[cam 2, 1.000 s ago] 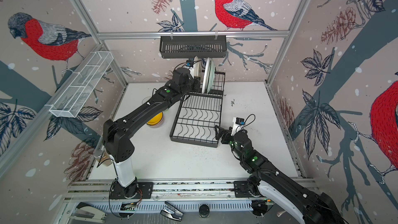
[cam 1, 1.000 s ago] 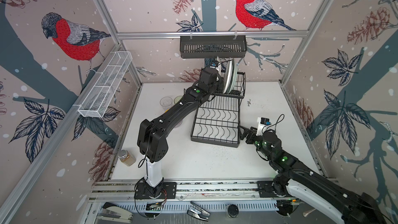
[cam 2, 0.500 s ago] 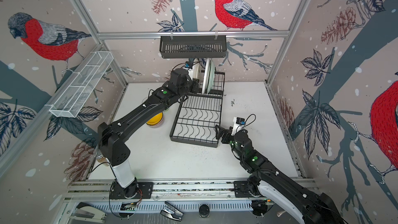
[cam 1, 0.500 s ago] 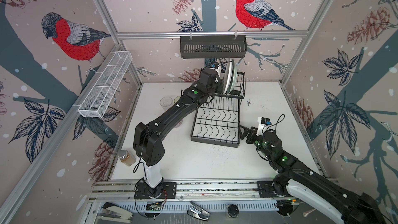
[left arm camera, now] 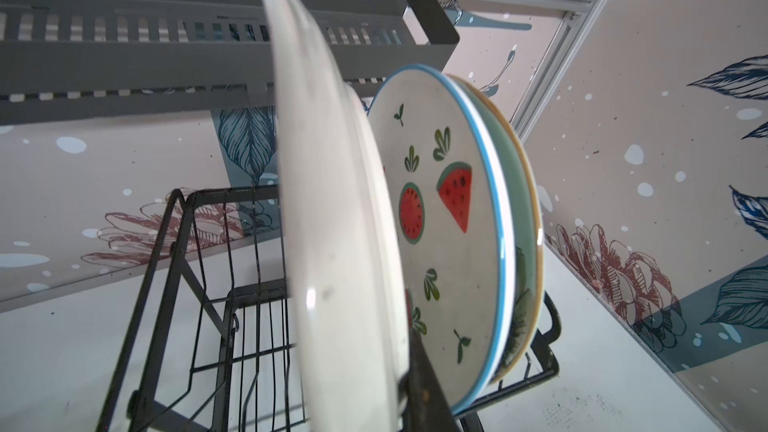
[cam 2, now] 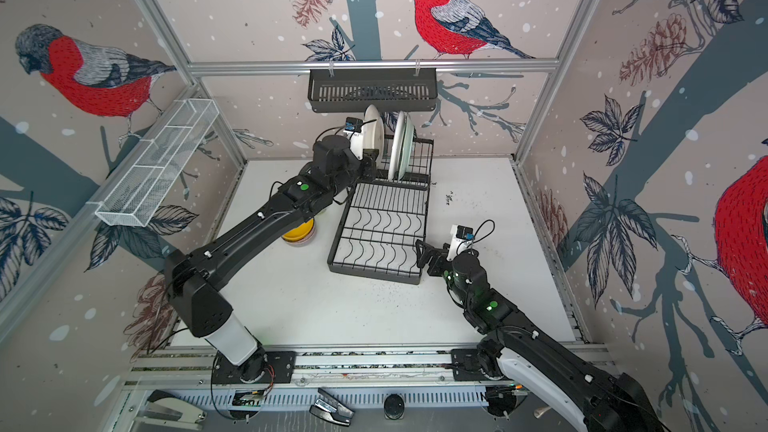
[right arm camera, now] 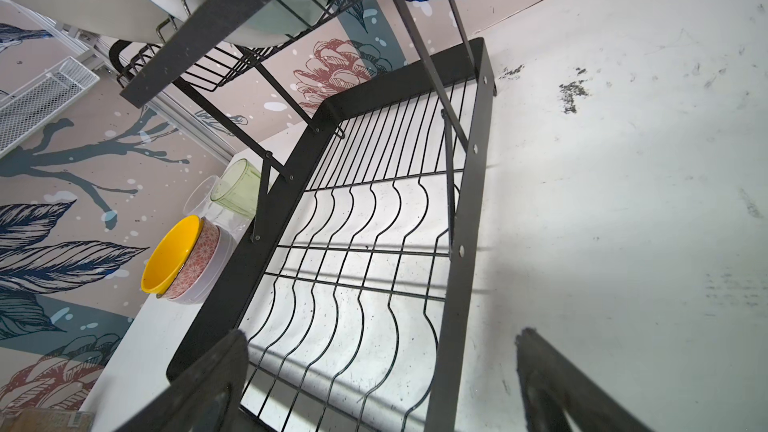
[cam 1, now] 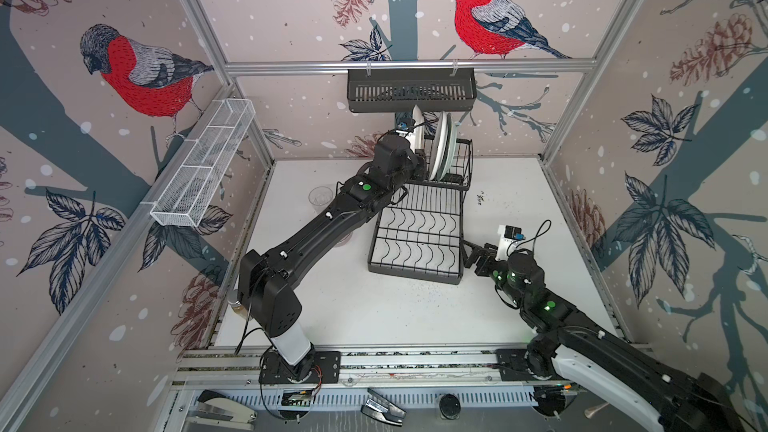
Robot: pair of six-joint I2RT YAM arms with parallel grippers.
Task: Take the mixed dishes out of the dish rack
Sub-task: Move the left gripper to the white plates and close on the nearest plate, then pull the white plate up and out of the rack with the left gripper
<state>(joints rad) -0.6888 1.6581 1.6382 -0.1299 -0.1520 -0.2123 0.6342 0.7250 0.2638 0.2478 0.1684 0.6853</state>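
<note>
Pinching cream plate (left arm camera: 328, 201) at lower rim with left gripper (cam 2: 371, 158), kept upright and edge-on at raised basket of dish rack (cam 1: 415, 272), probably to clear slot wires. Hovering right gripper (cam 2: 424, 254) spread wide, empty, by rack's near corner, maybe to steady it. Watermelon plate (left arm camera: 449, 209), mint plate (left arm camera: 521, 201) slotted behind; stacked bowls (right arm camera: 187, 259), tumblers (right arm camera: 237, 187) on table (cam 1: 374, 317) beside rack.

The left arm (cam 2: 195, 288) has swung its elbow toward the bench's (cam 2: 332, 309) left edge. The left gripper (cam 2: 370, 156), clamped on a cream plate (cam 2: 374, 126), has drawn it slightly leftward from the other plates (cam 2: 401, 147) in the dish rack (cam 2: 423, 160).
</note>
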